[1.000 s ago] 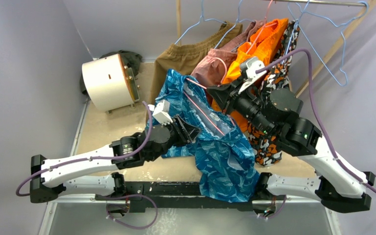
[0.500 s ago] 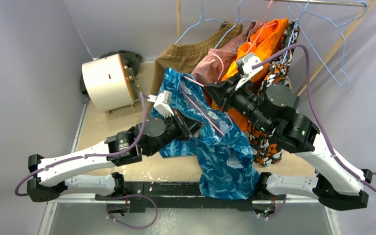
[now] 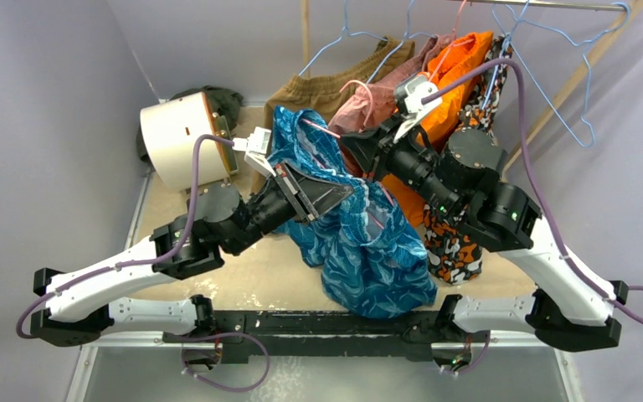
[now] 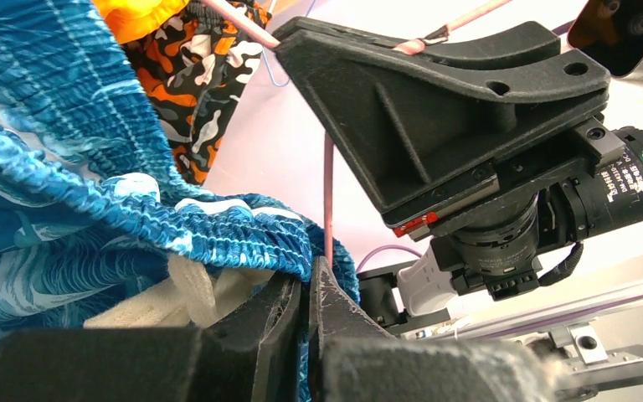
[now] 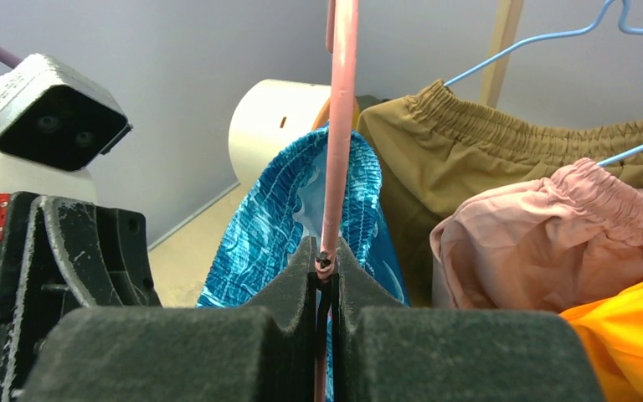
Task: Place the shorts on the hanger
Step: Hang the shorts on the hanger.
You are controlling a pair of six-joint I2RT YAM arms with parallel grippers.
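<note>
The shiny blue-and-teal shorts [image 3: 360, 243] hang bunched in mid-air between the arms. My left gripper [image 3: 347, 188] is shut on their elastic waistband [image 4: 218, 234]; the white drawstring [image 4: 191, 289] lies beside the jaws. My right gripper [image 3: 347, 146] is shut on the thin pink hanger [image 3: 322, 131], just behind the shorts. In the right wrist view the pink wire [image 5: 339, 126] rises straight from the closed jaws with the blue waistband [image 5: 272, 209] around it. In the left wrist view the wire [image 4: 328, 193] passes down beside my fingertips. Most of the hanger is hidden in the cloth.
A white drum [image 3: 180, 141] lies at back left. Brown shorts [image 3: 318, 90], pink shorts [image 3: 368, 109], orange shorts [image 3: 456, 71] and black-orange patterned shorts [image 3: 456, 247] hang on light blue and pink hangers [image 3: 565, 79] from a rail at back right.
My left arm has lifted the shorts up and toward the back. My right gripper has stayed almost in place with the hanger. The cloth now bunches higher round the wire.
</note>
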